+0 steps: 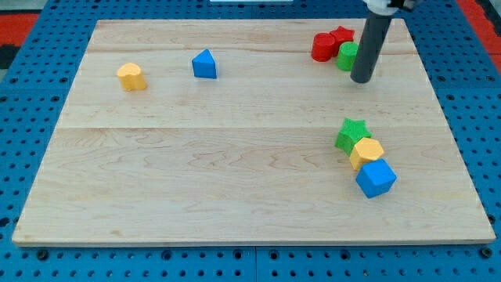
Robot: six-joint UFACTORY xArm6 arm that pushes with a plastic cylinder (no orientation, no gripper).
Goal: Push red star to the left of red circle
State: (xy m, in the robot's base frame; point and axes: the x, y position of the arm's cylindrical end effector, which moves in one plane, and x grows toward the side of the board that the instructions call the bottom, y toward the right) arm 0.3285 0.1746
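The red circle [322, 48] sits near the view's top right of the wooden board [196, 172]. The red star [342, 35] lies just behind it, to its upper right, touching it. A green round block [347, 56] touches the red circle on its right. My tip [361, 80] stands just below and right of the green round block, the dark rod rising in front of that block's right side. The tip is below and right of both red blocks.
A yellow block [132, 77] and a blue triangle [204, 64] lie at the view's upper left. A green star [352, 135], a yellow hexagon [366, 152] and a blue cube [376, 178] form a touching chain at the lower right.
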